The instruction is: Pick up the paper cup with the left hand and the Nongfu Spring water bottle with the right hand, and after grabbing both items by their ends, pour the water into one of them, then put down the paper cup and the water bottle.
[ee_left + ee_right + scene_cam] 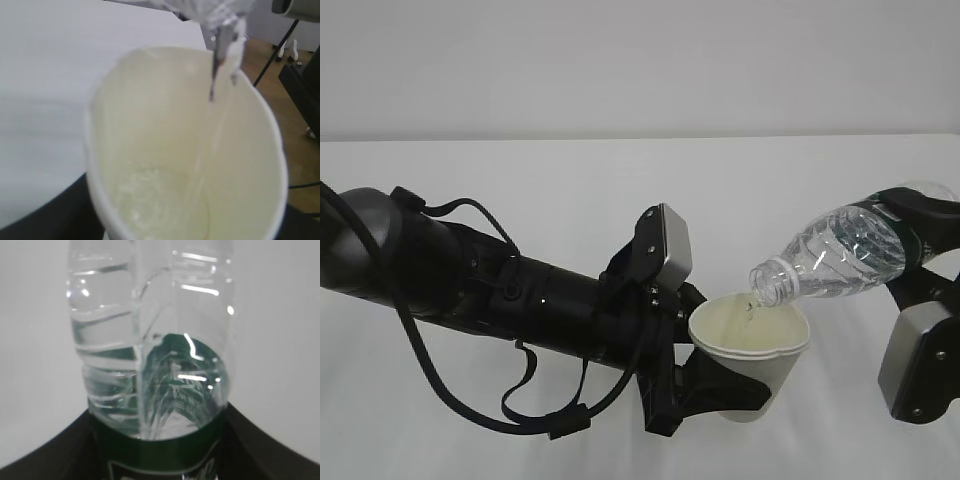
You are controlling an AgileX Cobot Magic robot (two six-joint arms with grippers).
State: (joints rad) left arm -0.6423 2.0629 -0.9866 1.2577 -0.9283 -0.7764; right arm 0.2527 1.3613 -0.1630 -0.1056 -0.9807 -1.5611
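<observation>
- My left hand (720, 385) is clamped around the lower body of the paper cup (752, 345), jaws on either side of its base; the cup stands upright above them, mouth up.
- My right hand (920, 235) grips the Nongfu Spring water bottle (840, 258) at its base end, across the green label band. The bottle lies tipped ahead of that hand, neck slanting down toward the cup.
- The bottle's open mouth sits just over the cup's far rim, on the side away from my left jaws. A thin stream of water (215, 75) runs from it down the inner wall.
- A shallow pool (160, 200) has gathered in the cup's bottom; I judge the pour is under way, not finished.
- The cup is thin paper, light and soft: its rim already looks squashed out of round, so squeezing harder would fold it. It grows heavier as it fills, so the low hold near the stiffer base seems right.
- The bottle is ribbed, clear plastic, fairly slick and springy; held at the far end, its water weight levers on my right jaws, so I'd expect it to sag if the grip eases.
- Both items hang above the white table (520, 180), not resting on it.
</observation>
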